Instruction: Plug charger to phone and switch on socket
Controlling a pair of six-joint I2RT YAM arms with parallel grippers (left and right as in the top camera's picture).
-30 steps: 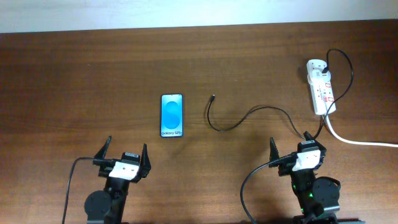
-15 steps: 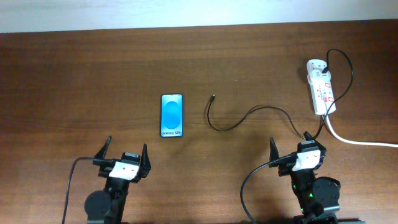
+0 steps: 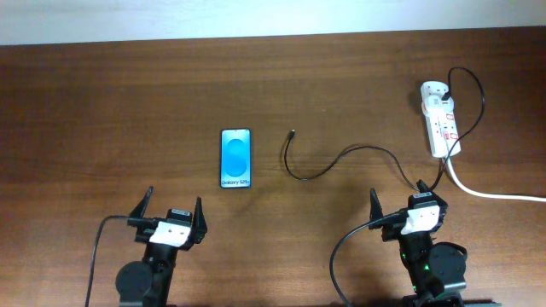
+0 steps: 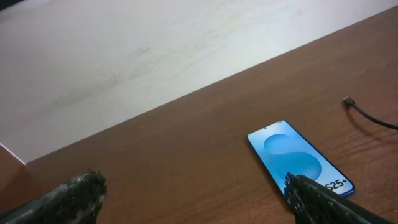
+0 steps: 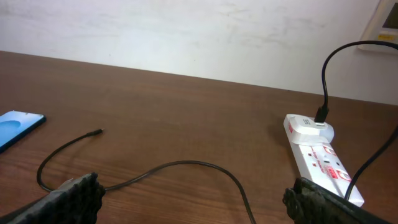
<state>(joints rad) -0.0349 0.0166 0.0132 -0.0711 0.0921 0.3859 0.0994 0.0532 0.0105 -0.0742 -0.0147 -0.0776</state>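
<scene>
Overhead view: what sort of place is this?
Probably a lab or office test bench: a wooden table against a plain white wall, with left arm and right arm mounted at its edge.

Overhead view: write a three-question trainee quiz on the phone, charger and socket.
1. True or false: the charger is already plugged into the phone.
2. Where does the socket lie, seen from the robot? A) far right B) far left C) between the arms
3. Fill in: the left fingers and right fingers are both ____ and hold nothing.

Key: 1 false, its tip lies on the table beside the phone, apart from it; 2 A; 3 open.
</scene>
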